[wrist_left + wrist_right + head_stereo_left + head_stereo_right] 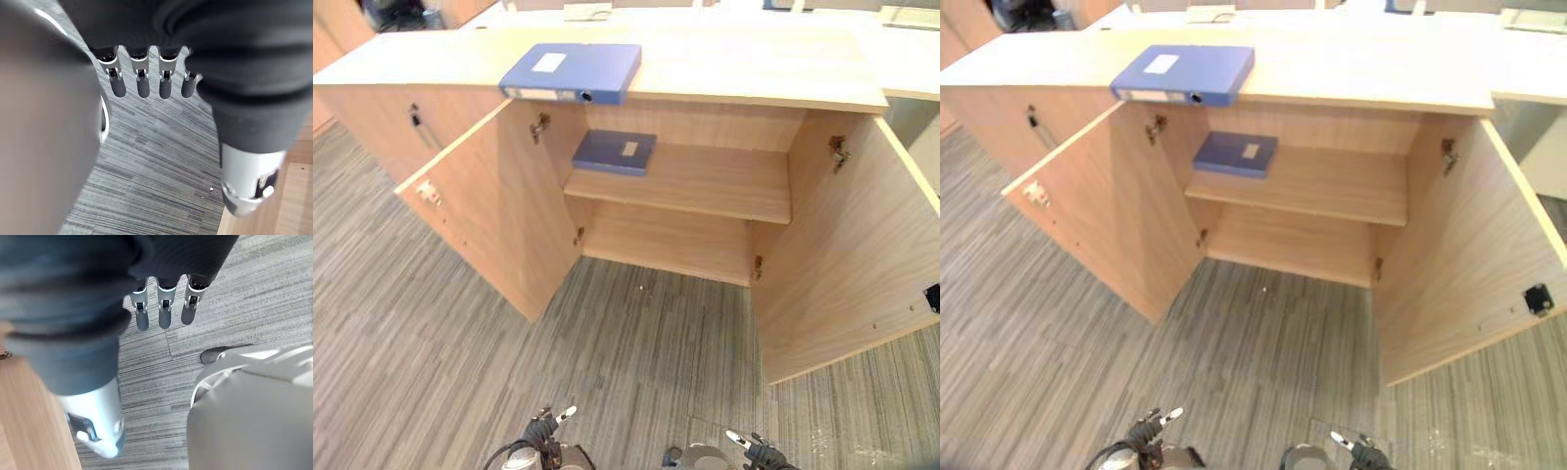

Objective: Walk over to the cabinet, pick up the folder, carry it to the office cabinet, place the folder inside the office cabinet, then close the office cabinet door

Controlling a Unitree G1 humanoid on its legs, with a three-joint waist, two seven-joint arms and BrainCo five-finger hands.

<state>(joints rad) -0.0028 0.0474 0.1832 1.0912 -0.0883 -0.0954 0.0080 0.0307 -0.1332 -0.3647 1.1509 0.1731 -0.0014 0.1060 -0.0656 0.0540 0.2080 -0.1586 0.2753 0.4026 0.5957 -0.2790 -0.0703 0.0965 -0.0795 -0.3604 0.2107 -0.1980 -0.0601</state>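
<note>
A light blue box folder [573, 71] lies flat on top of the low wooden cabinet [754, 73], near its front edge, left of centre. A darker blue folder [615, 152] lies on the left end of the inside shelf [705, 186]. Both cabinet doors stand wide open: the left door [499, 206] and the right door [847, 264]. My left hand [546, 426] and right hand [749, 448] hang low at the bottom of the eye views, well short of the cabinet. Their wrist views show the left hand's fingers [142, 85] and the right hand's fingers [164, 313] straight over the carpet, holding nothing.
Grey striped carpet [636, 343] lies between me and the cabinet. A shut cabinet section with a dark handle [416, 119] adjoins on the left. The open doors jut out towards me on both sides. White desks [911, 49] stand behind the cabinet.
</note>
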